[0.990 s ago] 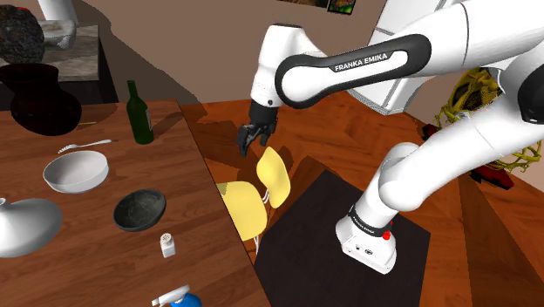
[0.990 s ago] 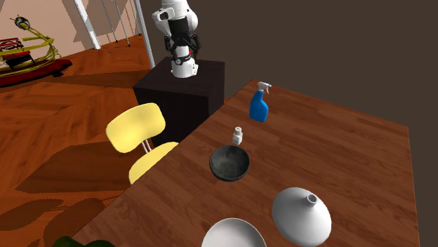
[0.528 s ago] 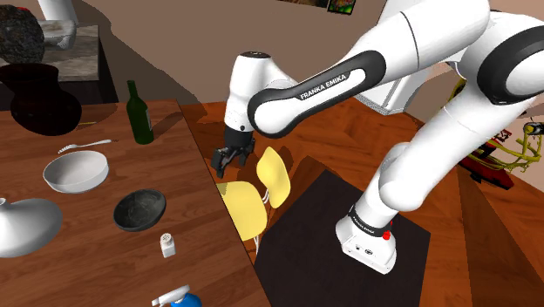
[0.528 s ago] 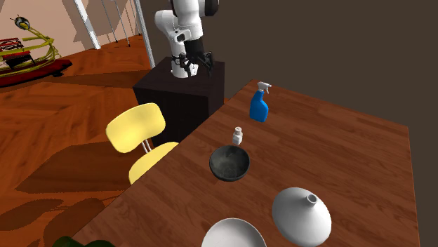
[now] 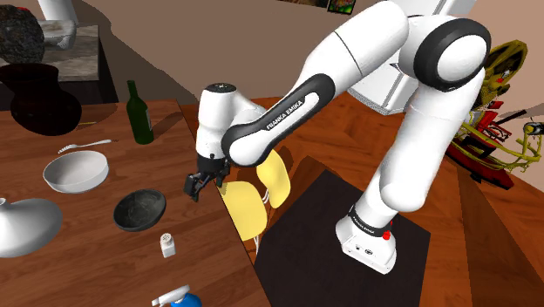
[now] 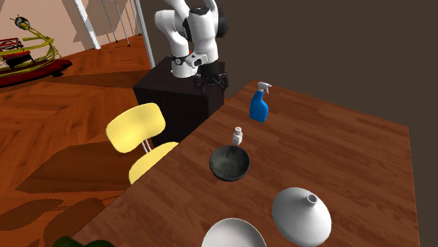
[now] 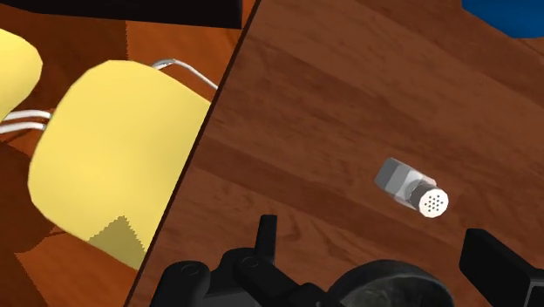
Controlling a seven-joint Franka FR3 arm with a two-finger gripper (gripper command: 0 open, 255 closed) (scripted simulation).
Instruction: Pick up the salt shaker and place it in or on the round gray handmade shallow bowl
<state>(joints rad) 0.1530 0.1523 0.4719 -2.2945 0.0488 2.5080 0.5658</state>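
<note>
A small white salt shaker (image 5: 167, 244) (image 6: 238, 135) stands upright on the brown wooden table (image 5: 96, 262), close to its chair-side edge. Right beside it sits the round dark grey shallow bowl (image 5: 139, 209) (image 6: 229, 163). My black gripper (image 5: 196, 186) (image 6: 213, 78) hangs open and holds nothing, above the table's edge, a short way from both. In the wrist view the shaker (image 7: 410, 186) lies ahead of the gripper (image 7: 370, 237), between the lines of the two spread fingers, and the bowl's rim (image 7: 384, 283) shows just below the hand.
A yellow chair (image 5: 253, 196) (image 6: 140, 137) stands against the table's edge under the arm. On the table are a blue spray bottle (image 6: 259, 105), a white bowl (image 5: 76, 170), a white domed vessel (image 5: 22, 225), a green bottle (image 5: 138, 113), a fork (image 5: 83, 146) and a black vase (image 5: 39, 100).
The arm has swung down and toward the table. The gripper moved from above the chair and floor to the table's edge, nearer the bowl and shaker. Nothing on the table moved.
</note>
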